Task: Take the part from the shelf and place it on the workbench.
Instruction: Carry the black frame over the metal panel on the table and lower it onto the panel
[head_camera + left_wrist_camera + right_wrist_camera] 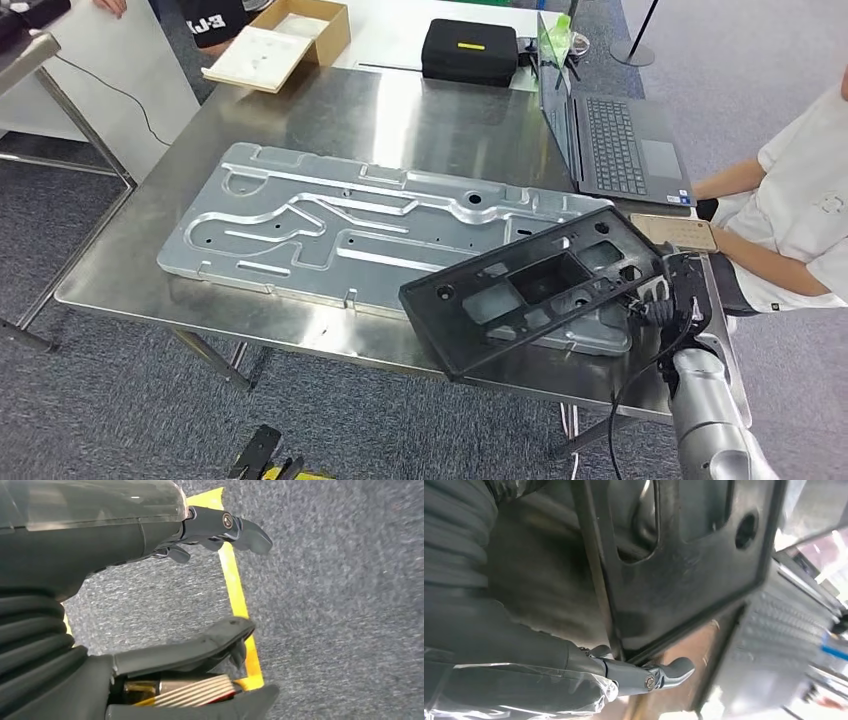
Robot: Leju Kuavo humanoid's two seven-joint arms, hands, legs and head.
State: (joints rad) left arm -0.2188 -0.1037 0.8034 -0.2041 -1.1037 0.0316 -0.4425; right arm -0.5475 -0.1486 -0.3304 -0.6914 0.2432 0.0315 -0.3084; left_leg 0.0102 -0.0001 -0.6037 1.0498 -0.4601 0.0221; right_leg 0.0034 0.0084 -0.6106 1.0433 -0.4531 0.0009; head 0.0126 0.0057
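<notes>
Head view: right hand (668, 292) grips the black part (535, 288) by its near end, holding it tilted over the steel workbench (330, 110), above a grey metal panel (340, 225). Left wrist view: left hand (200, 585) spread, holding nothing, over carpet. Right wrist view: fingers (664, 672) clasp the part's edge.

Bright overhead light, glare on steel workbench (420, 110), rt wrist view blurry

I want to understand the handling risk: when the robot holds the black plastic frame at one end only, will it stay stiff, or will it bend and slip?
The black frame looks stiff: held by the right hand at one end, it shows no visible sag. Its many cutouts suggest low weight. It may slip or swing, since the fingers grip only its edge.
</notes>
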